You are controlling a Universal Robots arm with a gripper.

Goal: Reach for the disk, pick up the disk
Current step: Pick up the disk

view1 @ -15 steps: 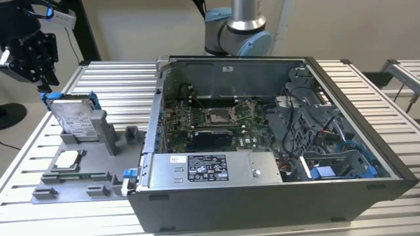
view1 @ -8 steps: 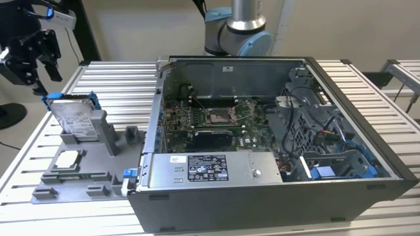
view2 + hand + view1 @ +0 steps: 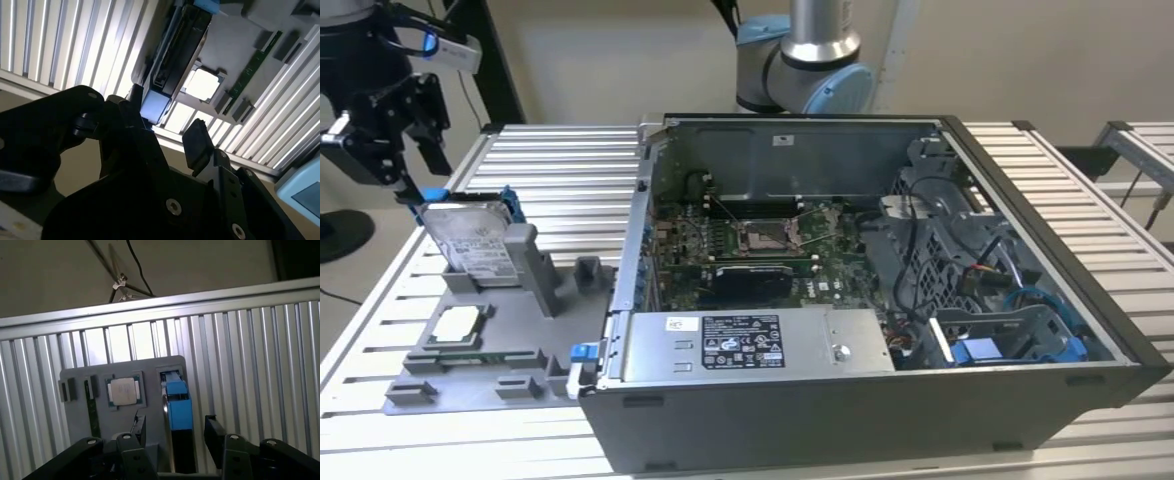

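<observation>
The disk (image 3: 450,220) is silver-grey with a white label (image 3: 470,246) (its frame (image 3: 434,194) bright blue), the table (image 3: 560,170) striped silver.

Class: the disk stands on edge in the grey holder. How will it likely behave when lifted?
The disk is a flat metal slab, so probably stiff and heavy for its size. Its smooth faces may slip; the blue frame probably grips better. Propped on edge in the grey holder, it could tip if nudged.

Silver arm (image 3: 821,30), pale-blue joint caps (image 3: 849,90), black screw-studded pincer (image 3: 175,427)
</observation>
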